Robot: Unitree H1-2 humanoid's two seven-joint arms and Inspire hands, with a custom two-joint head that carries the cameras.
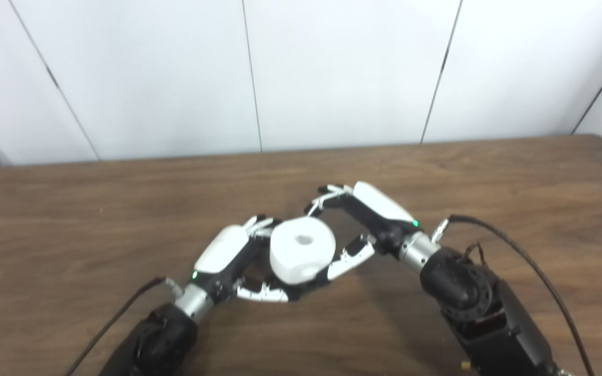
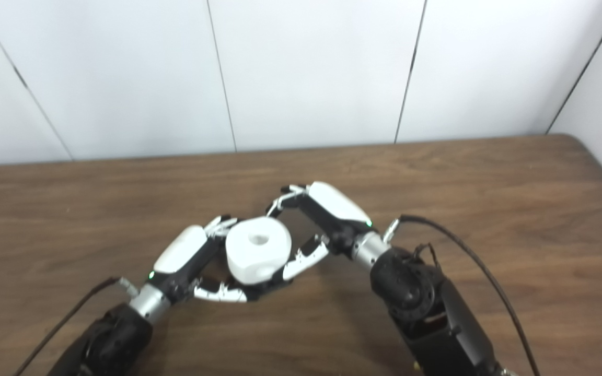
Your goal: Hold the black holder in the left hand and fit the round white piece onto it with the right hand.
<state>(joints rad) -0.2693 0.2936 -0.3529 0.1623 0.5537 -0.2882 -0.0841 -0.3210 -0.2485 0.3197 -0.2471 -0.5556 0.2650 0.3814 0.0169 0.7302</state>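
Note:
The round white piece (image 1: pixel 302 250), a thick disc with a small hole in its top, sits between my two hands at the table's middle. My left hand (image 1: pixel 233 261) wraps it from the left, fingers at its back edge and thumb curled under its front. Only a dark sliver of the black holder (image 1: pixel 309 288) shows beneath the piece; the rest is hidden. My right hand (image 1: pixel 356 222) closes in from the right, with fingertips (image 1: pixel 321 201) by the back rim and its thumb pressed on the lower right side.
The brown wooden table (image 1: pixel 97 219) stretches wide to both sides and ends at a white panelled wall (image 1: pixel 332 73) behind. Black cables (image 1: pixel 520 250) trail from both wrists across the tabletop.

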